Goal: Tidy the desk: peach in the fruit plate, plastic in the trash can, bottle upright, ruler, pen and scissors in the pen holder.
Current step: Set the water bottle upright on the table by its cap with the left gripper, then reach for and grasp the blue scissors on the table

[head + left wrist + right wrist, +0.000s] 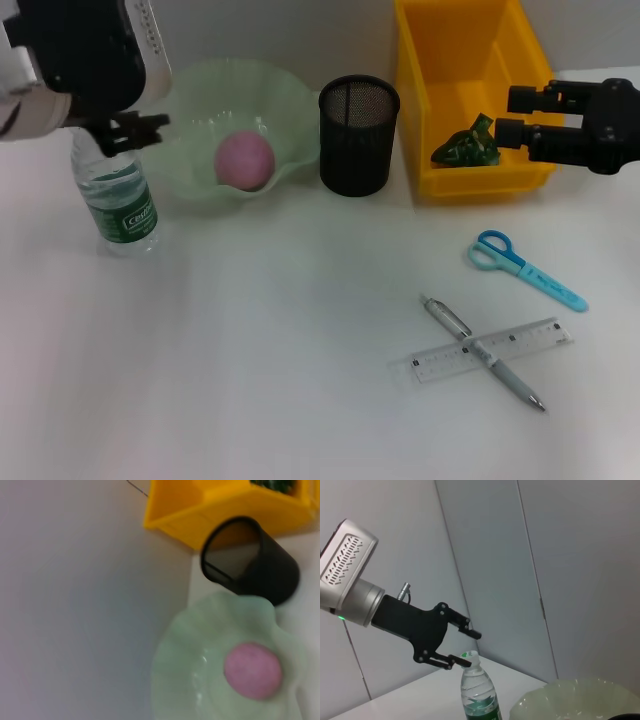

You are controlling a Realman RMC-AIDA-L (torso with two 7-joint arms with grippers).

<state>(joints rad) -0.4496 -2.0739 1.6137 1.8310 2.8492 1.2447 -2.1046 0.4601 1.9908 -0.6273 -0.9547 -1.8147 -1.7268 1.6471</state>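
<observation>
Nearest the head camera lie the ruler [492, 350] and the pen [483, 351], crossed over each other, with the pen on top; both rest well in front of the pen holder [358, 135] and toward its right. Blue-handled scissors [524, 268] lie apart from them, also in front and to the right of the holder, which looks empty through its mesh. Just left of the pen holder sits the fruit plate [290, 105] with the peach [245, 160] already in it. Just right of the holder stands the trash can [470, 182], a yellow bin with the crumpled green plastic [466, 145] inside. Far left of the holder, beyond the plate, the bottle [478, 692] stands upright. The left gripper [460, 648] hangs at its cap with fingers spread and nothing held, one fingertip close by the cap. The right gripper [518, 115] hovers over the trash can; its fingers are parted. Judging by this, the bottle step is finishing. Next comes the stationery: likely the right arm reaches down for the scissors or the pen lying atop the ruler.
</observation>
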